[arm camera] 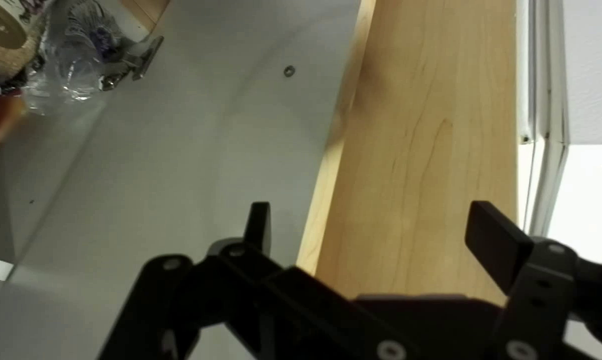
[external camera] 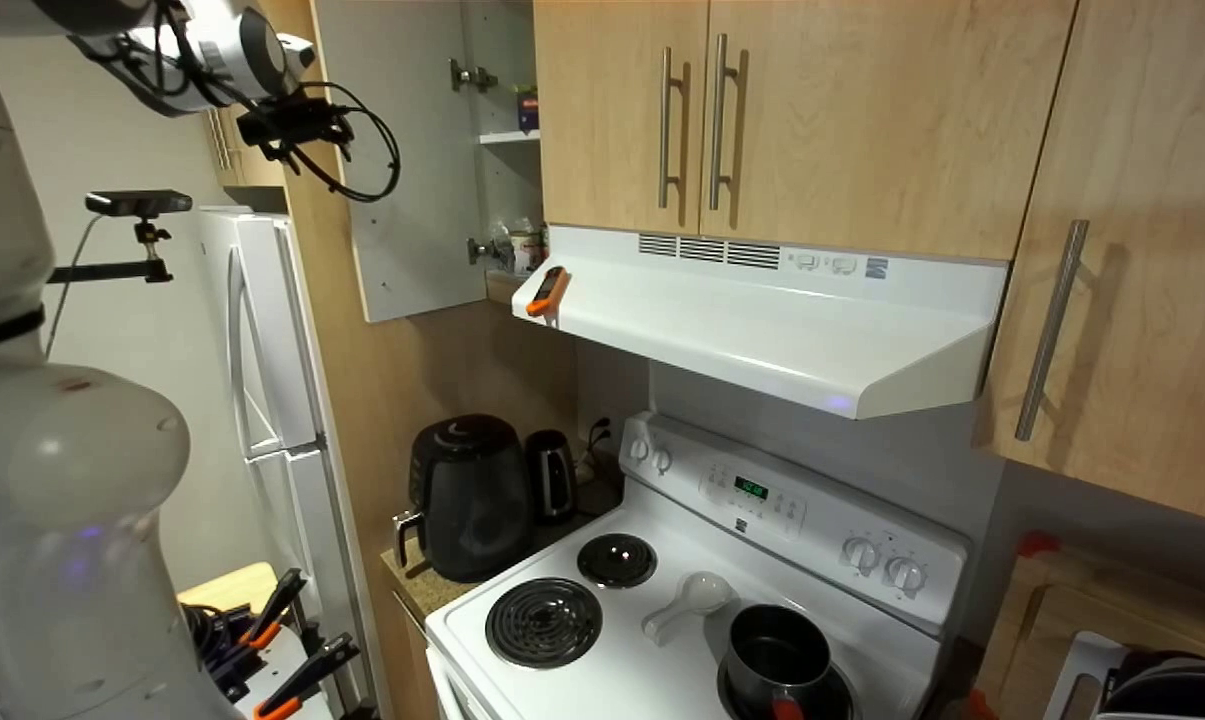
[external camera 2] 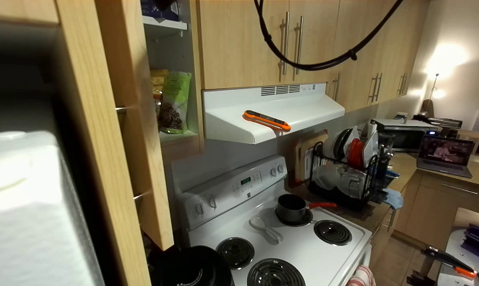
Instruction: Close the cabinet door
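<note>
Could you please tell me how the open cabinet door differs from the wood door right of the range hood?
The cabinet door stands open, while the wood door is shut. In an exterior view, the cabinet door shows its grey inner face and hinges; the wood door shows its maple-coloured front and a bar handle. Both are upper cabinet doors.

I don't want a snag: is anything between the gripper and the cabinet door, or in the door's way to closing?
Nothing visible stands between the gripper and the cabinet door. In an exterior view, a black cable loop overlaps the door's inner face and might catch as it closes; depth is unclear.
</note>
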`<action>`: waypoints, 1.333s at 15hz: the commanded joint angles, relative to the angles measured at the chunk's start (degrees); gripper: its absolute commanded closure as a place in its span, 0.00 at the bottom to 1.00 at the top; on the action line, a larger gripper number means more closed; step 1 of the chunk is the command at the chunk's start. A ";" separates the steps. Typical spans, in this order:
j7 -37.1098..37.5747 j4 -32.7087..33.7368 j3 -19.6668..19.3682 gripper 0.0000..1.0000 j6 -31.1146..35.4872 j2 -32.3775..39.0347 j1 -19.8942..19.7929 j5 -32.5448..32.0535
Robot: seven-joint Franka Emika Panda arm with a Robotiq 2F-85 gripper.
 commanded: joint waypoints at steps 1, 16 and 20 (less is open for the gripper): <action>11.86 0.31 -0.11 0.00 0.44 -0.23 -0.54 -10.31; 40.78 12.98 -3.16 0.00 -13.39 10.27 8.13 -43.00; 43.01 15.57 -5.57 0.00 -17.32 12.47 10.12 -47.05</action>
